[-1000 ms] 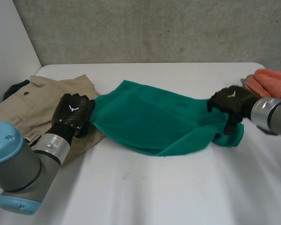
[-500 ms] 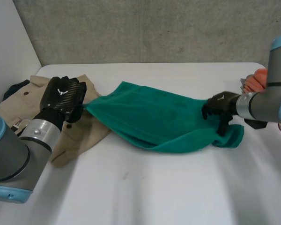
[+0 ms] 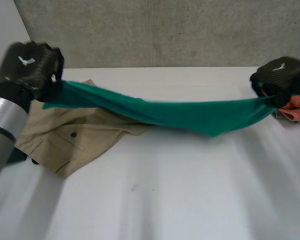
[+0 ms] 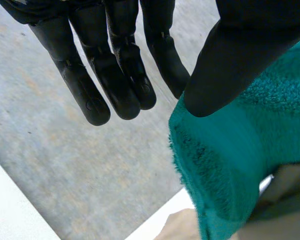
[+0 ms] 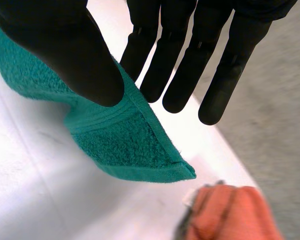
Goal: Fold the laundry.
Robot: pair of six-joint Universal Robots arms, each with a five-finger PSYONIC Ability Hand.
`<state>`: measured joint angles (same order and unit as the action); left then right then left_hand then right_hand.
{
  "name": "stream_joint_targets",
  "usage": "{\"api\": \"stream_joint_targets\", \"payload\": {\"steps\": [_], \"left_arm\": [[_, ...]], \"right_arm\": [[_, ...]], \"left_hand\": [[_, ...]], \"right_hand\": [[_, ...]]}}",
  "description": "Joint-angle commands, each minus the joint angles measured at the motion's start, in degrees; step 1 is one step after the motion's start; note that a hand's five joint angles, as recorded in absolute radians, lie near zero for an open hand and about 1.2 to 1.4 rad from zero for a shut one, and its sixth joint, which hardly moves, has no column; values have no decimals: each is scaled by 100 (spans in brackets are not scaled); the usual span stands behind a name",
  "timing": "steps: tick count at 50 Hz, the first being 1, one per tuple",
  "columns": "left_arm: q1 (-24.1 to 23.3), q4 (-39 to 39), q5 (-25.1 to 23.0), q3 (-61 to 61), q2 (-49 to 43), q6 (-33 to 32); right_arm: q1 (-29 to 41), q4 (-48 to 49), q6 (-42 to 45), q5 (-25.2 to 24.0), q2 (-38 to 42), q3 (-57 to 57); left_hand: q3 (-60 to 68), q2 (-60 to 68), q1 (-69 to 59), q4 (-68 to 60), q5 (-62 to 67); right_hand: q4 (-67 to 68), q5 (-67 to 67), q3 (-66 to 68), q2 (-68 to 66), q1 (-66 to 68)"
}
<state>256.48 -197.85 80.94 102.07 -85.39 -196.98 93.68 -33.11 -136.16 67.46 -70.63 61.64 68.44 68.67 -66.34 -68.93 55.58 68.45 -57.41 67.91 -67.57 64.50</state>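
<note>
Left hand point(image 3: 29, 67): grasping the left end of the green towel point(image 3: 190, 114), raised at the far left. Its wrist view adds grip detail: thumb point(image 4: 245, 50) clamped on the towel edge, fingers point(image 4: 115, 75) straight alongside.

Right hand point(image 3: 280, 80): grasping the towel's right end, raised at the far right. Its wrist view shows the thumb point(image 5: 65, 45) pinching the hem against straight fingers point(image 5: 165, 65), with the corner poking out below.

Head view gives the span: the towel is strung between both hands, off the table point(image 3: 165, 200), sagging mid-way. A khaki garment point(image 3: 75, 140) lies flat on the table under the left end. An orange cloth point(image 3: 296, 107) sits just beside the right hand.
</note>
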Motion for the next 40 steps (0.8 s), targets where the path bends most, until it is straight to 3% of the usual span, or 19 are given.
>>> {"api": "stream_joint_targets", "payload": {"steps": [1,6,13,19,24,27,30,40], "left_arm": [[69,1019,-183,-170,769,511],[-37,1240,-342,111,595,643],[-283,968,193,191,-845,354],[-467,994,624,-230,-1769,195],[-538,1047,739,-416,-2034,203],[-564,1056,740,-407,-1990,204],[-599,1056,722,-363,-1912,195],[-547,1047,634,-187,-1771,168]], "right_arm": [[-315,208,3,-444,-767,646],[-271,752,-165,-743,-610,1367],[80,1552,-384,-437,575,1764],[168,1273,-402,29,1367,1281],[142,771,-385,197,1553,876],[107,552,-341,180,1509,762],[98,402,-157,223,1430,753],[177,305,556,654,1605,805]], "left_hand": [[1156,1133,-1366,-1107,1442],[1156,1133,-1366,-1107,1442],[1156,1133,-1366,-1107,1442],[1156,1133,-1366,-1107,1442],[1156,1133,-1366,-1107,1442],[1156,1133,-1366,-1107,1442],[1156,1133,-1366,-1107,1442],[1156,1133,-1366,-1107,1442]], "right_hand": [[1155,-1259,1209,-1243,1550],[1155,-1259,1209,-1243,1550],[1155,-1259,1209,-1243,1550],[1155,-1259,1209,-1243,1550],[1155,-1259,1209,-1243,1550],[-788,684,-735,700,-393],[-1551,1447,-1497,1463,-1156],[-2497,2393,-2443,2409,-2102]]}}
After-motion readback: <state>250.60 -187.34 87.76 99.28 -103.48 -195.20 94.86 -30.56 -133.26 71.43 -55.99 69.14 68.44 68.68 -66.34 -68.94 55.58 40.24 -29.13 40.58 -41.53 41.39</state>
